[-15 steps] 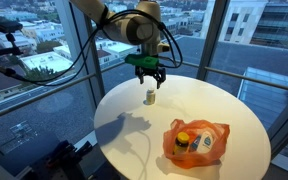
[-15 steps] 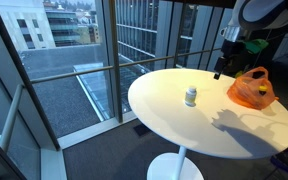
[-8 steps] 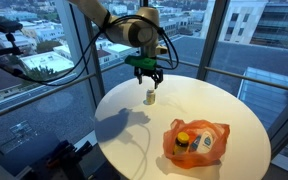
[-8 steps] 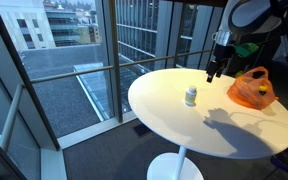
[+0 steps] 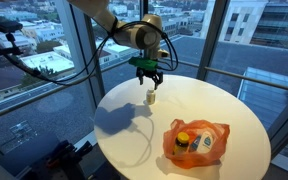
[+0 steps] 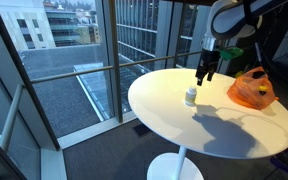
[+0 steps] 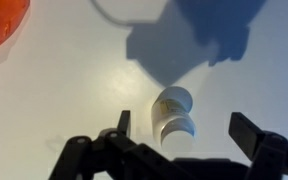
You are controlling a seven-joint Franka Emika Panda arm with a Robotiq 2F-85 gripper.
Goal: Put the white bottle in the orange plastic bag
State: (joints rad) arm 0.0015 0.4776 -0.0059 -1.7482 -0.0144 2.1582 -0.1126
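A small white bottle (image 5: 151, 96) stands upright on the round white table (image 5: 134, 125); it also shows in an exterior view (image 6: 191, 96). My gripper (image 5: 149, 80) hangs open just above the bottle, apart from it, and shows in an exterior view (image 6: 203, 76). In the wrist view the bottle (image 7: 174, 110) sits between my spread fingers (image 7: 184, 125), nearer the left finger. The orange plastic bag (image 5: 196, 142) lies on the table away from the bottle, with items inside; it shows in an exterior view (image 6: 252, 88) and at the wrist view's top left corner (image 7: 2, 25).
The table stands by tall glass windows (image 6: 84, 50) with a city view. Black cables (image 5: 44, 70) hang from the arm at the side. The table edge (image 6: 144, 110) lies well away from the bottle.
My gripper has moved toward the bottle and now hangs right above it. The bottle and the bag have not moved.
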